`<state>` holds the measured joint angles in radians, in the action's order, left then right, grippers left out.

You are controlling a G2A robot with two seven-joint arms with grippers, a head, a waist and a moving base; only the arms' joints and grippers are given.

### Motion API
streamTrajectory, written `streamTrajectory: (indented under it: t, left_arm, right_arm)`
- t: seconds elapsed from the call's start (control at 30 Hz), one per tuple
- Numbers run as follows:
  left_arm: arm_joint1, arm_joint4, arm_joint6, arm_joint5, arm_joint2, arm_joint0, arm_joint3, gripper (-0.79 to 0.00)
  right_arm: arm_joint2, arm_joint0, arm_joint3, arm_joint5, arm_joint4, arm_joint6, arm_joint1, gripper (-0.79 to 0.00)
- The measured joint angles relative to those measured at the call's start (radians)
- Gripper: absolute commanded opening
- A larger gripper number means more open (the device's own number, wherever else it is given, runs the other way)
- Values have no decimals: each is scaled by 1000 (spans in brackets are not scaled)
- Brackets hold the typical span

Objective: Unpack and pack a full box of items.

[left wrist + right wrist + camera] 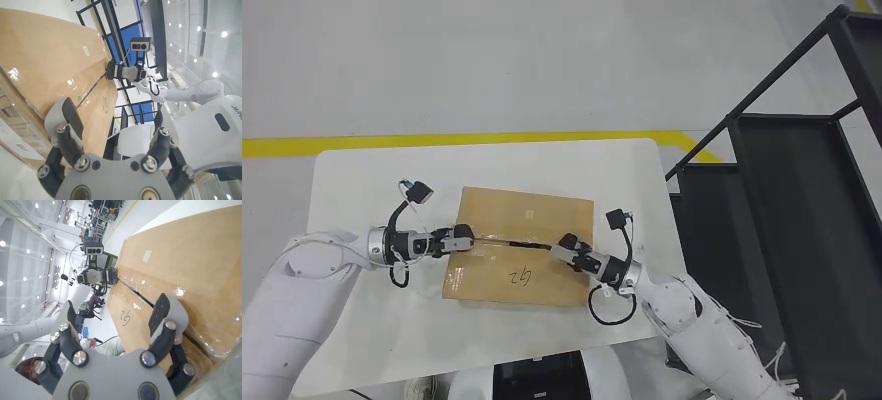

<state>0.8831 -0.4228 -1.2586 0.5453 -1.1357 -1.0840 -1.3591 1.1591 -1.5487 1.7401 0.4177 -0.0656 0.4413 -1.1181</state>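
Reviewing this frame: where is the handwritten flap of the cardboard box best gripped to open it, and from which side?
Likely its free edge at the centre seam, where a dark gap shows the flaps parted. Come from the seam's end by the right gripper, jaws open, slipping one finger under; the flap elsewhere lies flat, with no lip.

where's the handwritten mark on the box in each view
Top view: handwritten mark on the box flap nearer the robot.
Left wrist view: mark on the flap beside the seam.
Right wrist view: mark on the same flap.
Shared landmark: the taped centre seam alongside it.
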Motion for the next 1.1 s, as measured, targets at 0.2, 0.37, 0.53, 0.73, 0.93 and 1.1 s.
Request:
streamTrajectory:
  t: [0.2,0.37,0.53,0.73,0.93,1.1]
  left_arm:
    - [1,-4,0,-2,1,1,1,0]
    - [0,-4,0,-2,1,1,1,0]
    - [0,-4,0,-2,1,1,1,0]
    - [0,-4,0,-2,1,1,1,0]
    - [0,-4,0,-2,1,1,1,0]
    - [0,-4,0,-2,1,1,1,0]
  right_arm:
    - [88,-68,85,84,69,14,15,0]
    - [276,-194,131,124,60,12,42,0]
    - [416,-308,127,90,-3,80,61,0]
    - [469,-350,61,28,-64,95,68,0]
    - [431,-322,-3,-74,-212,23,64,0]
    - [374,-278,-60,-156,-350,-41,57,0]
